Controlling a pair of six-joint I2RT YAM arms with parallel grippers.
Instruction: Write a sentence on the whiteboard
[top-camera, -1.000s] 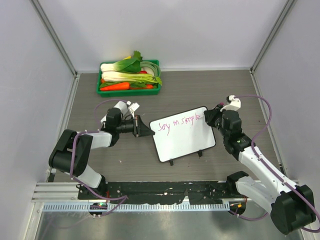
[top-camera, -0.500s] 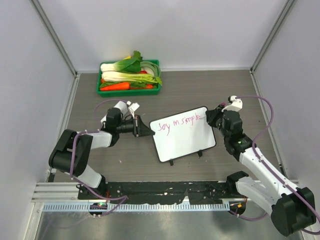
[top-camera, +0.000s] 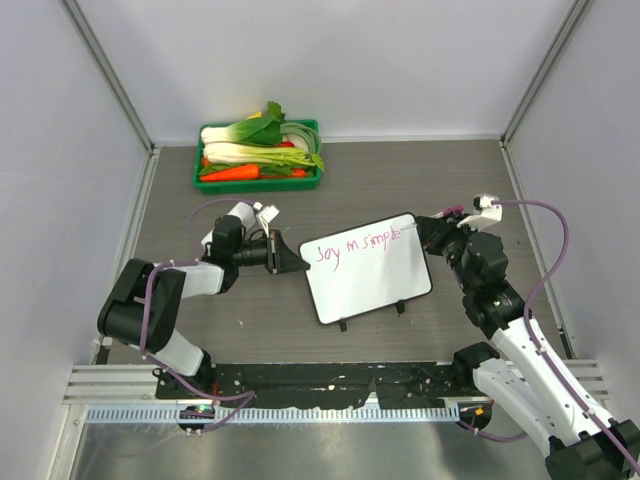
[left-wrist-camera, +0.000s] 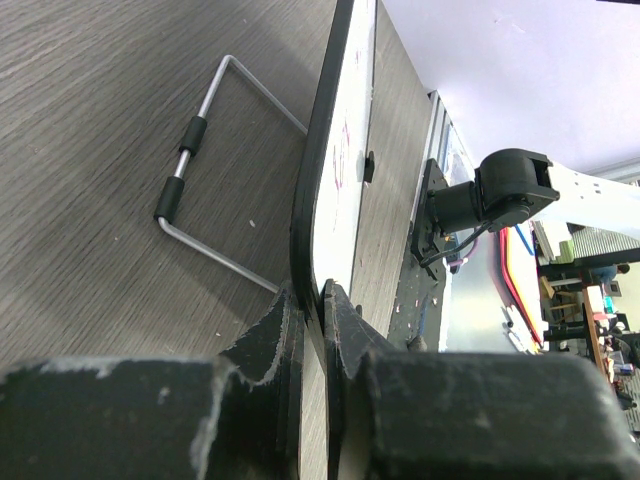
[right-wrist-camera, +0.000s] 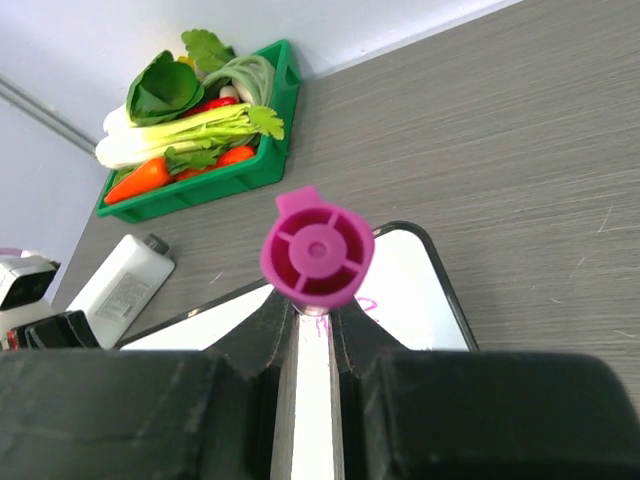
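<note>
The whiteboard (top-camera: 368, 275) stands tilted on its wire stand mid-table, with the pink sentence (top-camera: 356, 244) running along its top. My left gripper (top-camera: 296, 261) is shut on the board's left edge; in the left wrist view the dark edge (left-wrist-camera: 318, 180) sits pinched between the fingers of that gripper (left-wrist-camera: 314, 306). My right gripper (top-camera: 432, 229) hovers at the board's top right corner, shut on a pink marker (right-wrist-camera: 318, 249) seen end-on in the right wrist view. The marker's tip is hidden, so contact with the board cannot be told.
A green tray (top-camera: 258, 184) of vegetables sits at the back left, also visible as the green tray (right-wrist-camera: 205, 184) in the right wrist view. The board's wire stand (left-wrist-camera: 190, 175) rests on the grey wooden table. White walls close off the table's sides.
The right arm's wrist and elbow have swung to the right, with the marker still at the board's top right corner. The left arm and the board have not moved.
</note>
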